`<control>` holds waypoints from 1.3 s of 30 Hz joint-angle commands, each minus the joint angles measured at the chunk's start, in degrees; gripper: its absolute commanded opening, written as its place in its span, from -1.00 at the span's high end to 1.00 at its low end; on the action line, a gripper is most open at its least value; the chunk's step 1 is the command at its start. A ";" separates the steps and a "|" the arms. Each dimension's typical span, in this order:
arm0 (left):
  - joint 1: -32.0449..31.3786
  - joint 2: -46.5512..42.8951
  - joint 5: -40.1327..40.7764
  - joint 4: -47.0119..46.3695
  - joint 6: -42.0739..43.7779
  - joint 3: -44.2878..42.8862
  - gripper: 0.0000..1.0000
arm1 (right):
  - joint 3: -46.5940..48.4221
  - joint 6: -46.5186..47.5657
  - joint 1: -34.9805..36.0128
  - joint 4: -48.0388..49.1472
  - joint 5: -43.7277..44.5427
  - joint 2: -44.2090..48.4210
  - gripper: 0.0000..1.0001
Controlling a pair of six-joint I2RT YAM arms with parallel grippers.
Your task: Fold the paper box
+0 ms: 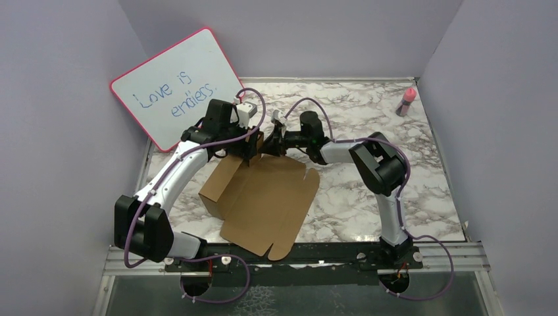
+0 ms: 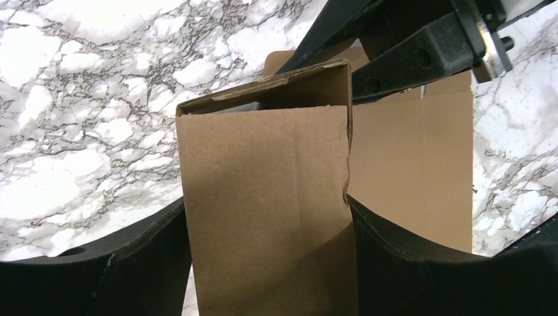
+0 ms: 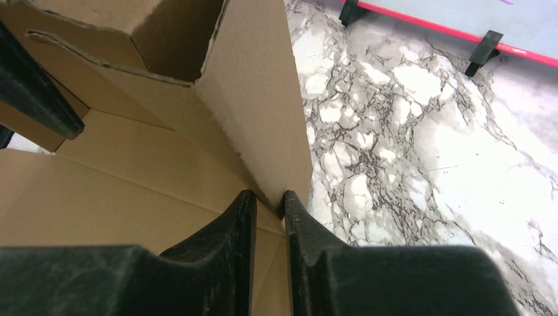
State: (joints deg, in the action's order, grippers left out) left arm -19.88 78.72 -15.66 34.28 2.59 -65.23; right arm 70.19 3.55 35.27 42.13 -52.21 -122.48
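The plain brown corrugated cardboard paper box (image 1: pixel 270 197) lies partly folded on the white-and-grey marble table (image 1: pixel 342 236), just in front of the pink-framed whiteboard (image 1: pixel 177 85). Its broad panel lies flat and its far flaps stand raised on the end nearest the whiteboard. The left gripper (image 2: pixel 264 207) has its jaws spread wide, with an upright flap filling the gap and both flap edges against the fingers (image 2: pixel 408 263). Beside it, farther from the whiteboard, the right gripper (image 3: pixel 268 195) has its jaws almost closed, around the thin edge of another raised flap.
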 commanded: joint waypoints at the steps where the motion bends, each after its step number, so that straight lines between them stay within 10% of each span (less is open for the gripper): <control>1: -1.13 -0.91 -13.88 -3.43 -2.31 -1.18 -0.45 | 0.02 -1.48 2.54 7.32 4.26 -0.32 0.52; 21: -1.05 5.57 -19.27 -4.67 -7.74 -4.05 -0.55 | -14.24 -5.43 4.57 23.97 30.12 7.83 0.73; 39: -0.55 7.82 -24.83 -2.81 -5.66 -4.90 -0.57 | -12.23 -0.84 4.58 24.96 30.59 7.21 0.28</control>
State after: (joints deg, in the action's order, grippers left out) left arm -19.07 86.04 -27.97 29.82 -1.85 -69.54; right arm 55.18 1.37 38.63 59.57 -25.34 -116.90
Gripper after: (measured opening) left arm 0.791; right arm 0.356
